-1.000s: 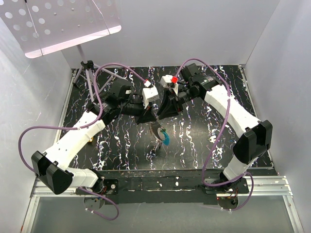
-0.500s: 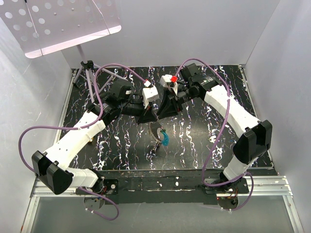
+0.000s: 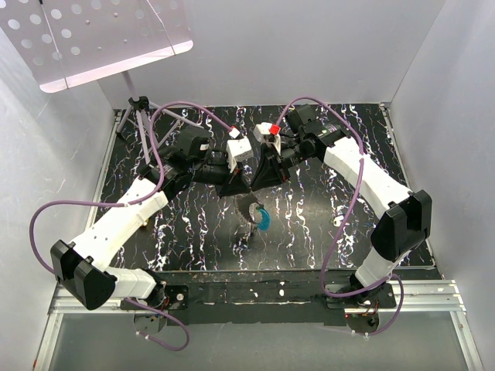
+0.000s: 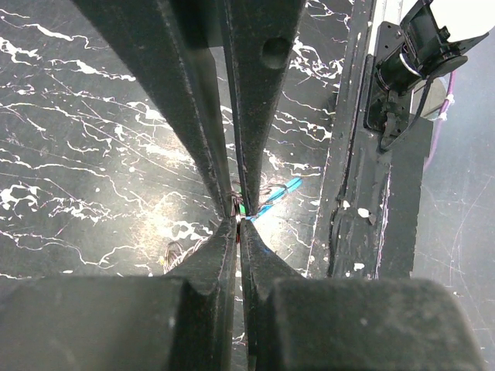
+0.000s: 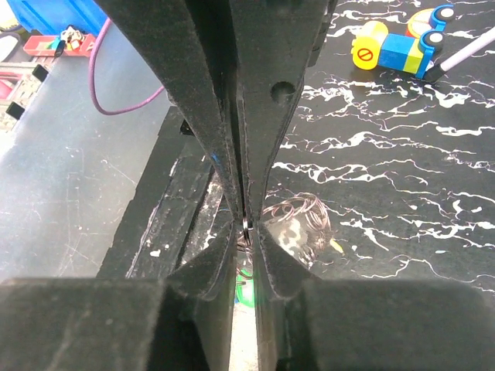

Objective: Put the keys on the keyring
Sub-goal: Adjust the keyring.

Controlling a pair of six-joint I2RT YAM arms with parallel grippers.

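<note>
The right pincer [image 5: 246,220] is closing on the thin wire of the keyring [image 5: 246,227], which sits edge-on between its tips. The left pincer [image 4: 237,219] meets it tip to tip above the middle of the worktop [image 3: 193,232]. It is clamped, apparently on one of the keys [image 4: 278,193]: a green head shows at its tips and a teal one pokes out toward 2 o'clock. This looks like the threading step itself, with ring and key lifted off the surface. Next, I judge, the key's hole must be worked onto the wire's split end, a fine twist. From above, the bundle hangs at 6 o'clock of the pincers. A blue-and-yellow block toy [image 5: 394,46] lies at 1 o'clock in the right wrist view and a small tripod [image 3: 138,116] stands at the worktop's 10 o'clock corner, both well apart from the work.
</note>
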